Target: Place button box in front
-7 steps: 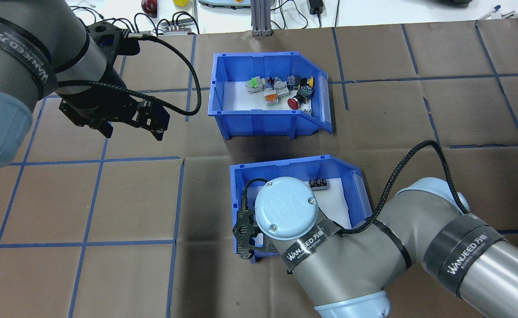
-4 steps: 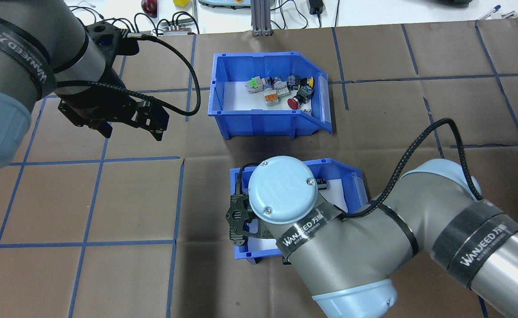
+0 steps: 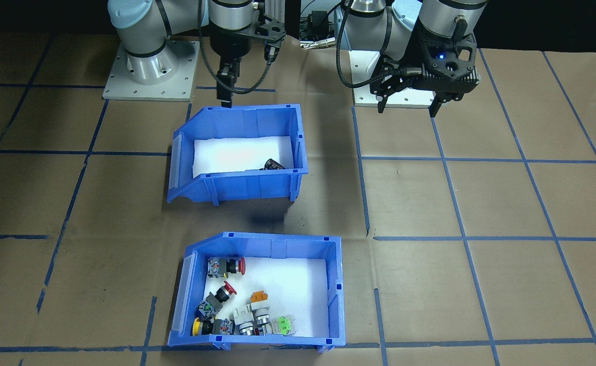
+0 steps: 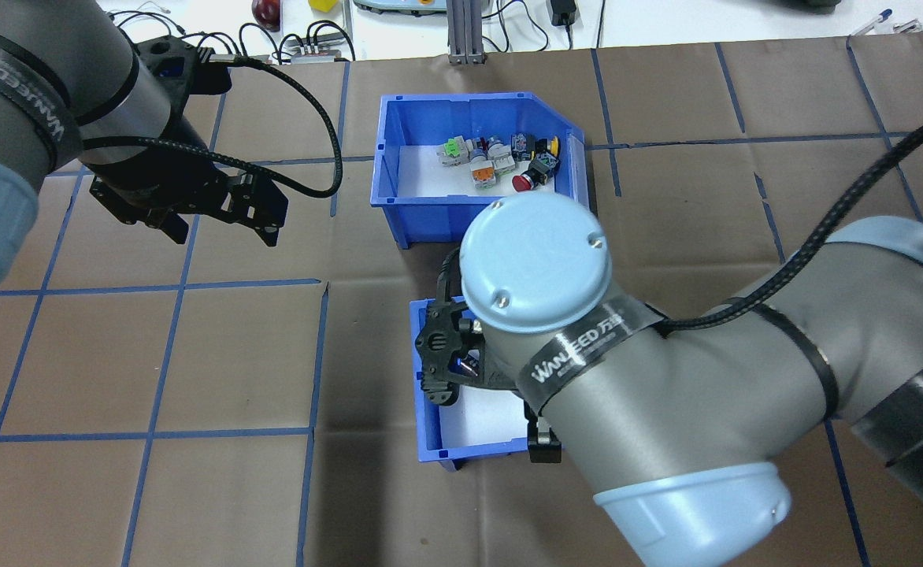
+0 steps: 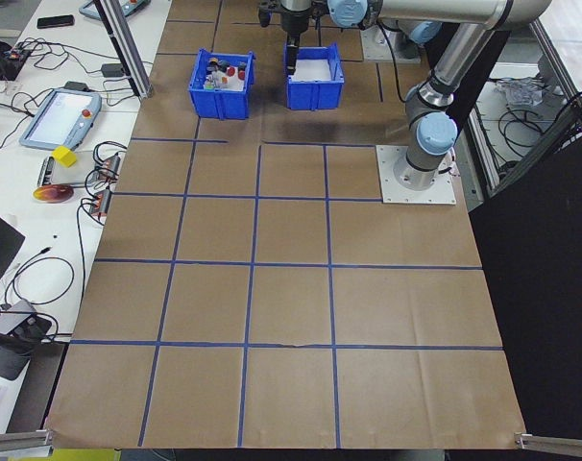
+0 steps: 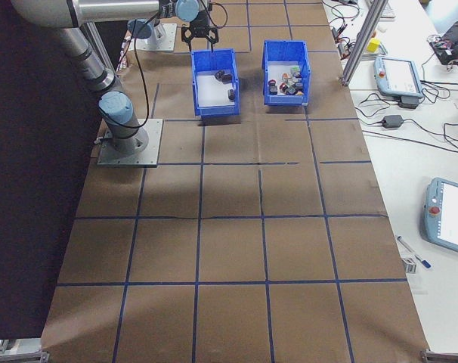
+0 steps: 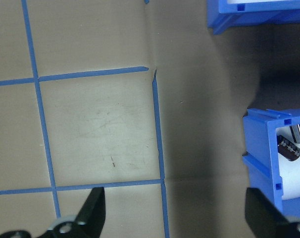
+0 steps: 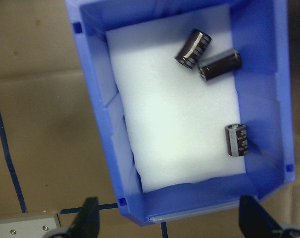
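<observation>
The right gripper (image 8: 167, 218) has lifted up off the near bin (image 4: 469, 413) of dark cylinders (image 8: 193, 48), fingers apart and holding nothing. The left gripper (image 4: 221, 224) waits at the side, also apart. The button box (image 4: 477, 177) sits farther away, maybe already in front.

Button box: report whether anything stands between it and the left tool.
Nothing visible does. The left tool hangs open to one side of the button box, with only bare brown table paper between them. The capacitor bin lies nearer the robot, off that line, under the right arm.
</observation>
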`<action>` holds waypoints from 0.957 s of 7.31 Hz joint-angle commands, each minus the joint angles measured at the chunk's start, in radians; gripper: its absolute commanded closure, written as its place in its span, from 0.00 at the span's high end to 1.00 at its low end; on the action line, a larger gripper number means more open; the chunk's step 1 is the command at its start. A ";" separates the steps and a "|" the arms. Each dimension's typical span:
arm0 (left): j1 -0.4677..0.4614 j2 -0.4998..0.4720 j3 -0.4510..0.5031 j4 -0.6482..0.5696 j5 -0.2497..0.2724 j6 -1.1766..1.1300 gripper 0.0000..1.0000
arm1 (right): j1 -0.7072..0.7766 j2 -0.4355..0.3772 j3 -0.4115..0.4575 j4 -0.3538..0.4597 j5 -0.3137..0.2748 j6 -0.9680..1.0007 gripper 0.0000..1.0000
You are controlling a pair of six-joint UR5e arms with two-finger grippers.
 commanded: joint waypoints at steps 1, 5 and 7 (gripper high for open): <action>0.013 0.006 0.000 -0.002 -0.005 0.029 0.99 | -0.211 -0.003 -0.033 -0.003 0.012 0.042 1.00; 0.039 0.043 -0.021 -0.029 0.007 0.026 0.99 | -0.393 0.059 -0.198 -0.003 0.012 0.518 1.00; 0.039 0.043 -0.020 -0.029 0.010 0.029 0.99 | -0.411 0.142 -0.281 0.038 0.060 0.751 1.00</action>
